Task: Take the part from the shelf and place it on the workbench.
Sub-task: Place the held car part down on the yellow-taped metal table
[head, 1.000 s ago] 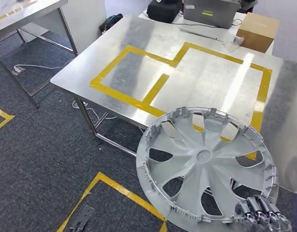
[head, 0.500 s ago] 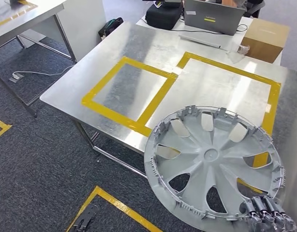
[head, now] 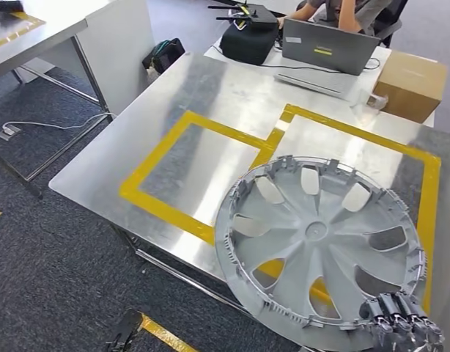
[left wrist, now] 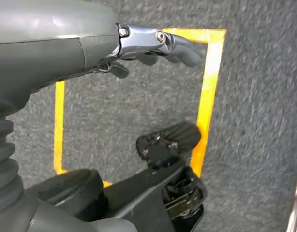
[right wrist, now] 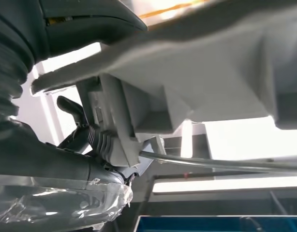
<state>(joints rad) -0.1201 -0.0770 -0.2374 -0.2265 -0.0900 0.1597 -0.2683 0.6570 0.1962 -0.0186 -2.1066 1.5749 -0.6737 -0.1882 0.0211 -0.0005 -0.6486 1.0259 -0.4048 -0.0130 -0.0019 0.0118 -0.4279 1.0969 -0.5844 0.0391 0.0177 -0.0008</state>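
Note:
A grey plastic wheel cover (head: 316, 242) with several spokes hangs tilted over the near edge of the steel workbench (head: 156, 117). My right hand (head: 402, 323) grips it by its lower right rim. In the right wrist view the cover's rim (right wrist: 213, 63) lies close above my right hand (right wrist: 85, 140), whose fingers are wrapped on it. The bench carries two yellow tape frames (head: 156, 158), and the cover overlaps the right one. My left hand (left wrist: 154, 43) hangs over the carpet with its fingers stretched out and holds nothing.
At the bench's far side stand a grey laptop (head: 327, 45), a black bag (head: 251, 33) and a cardboard box (head: 410, 84), with a person (head: 344, 11) seated behind. A second table (head: 40, 29) stands at the left. Yellow tape (head: 162, 334) marks the carpet.
The whole picture has shifted: the camera has come closer to the workbench. The wheel cover now lies further over the bench top, still held by my right hand.

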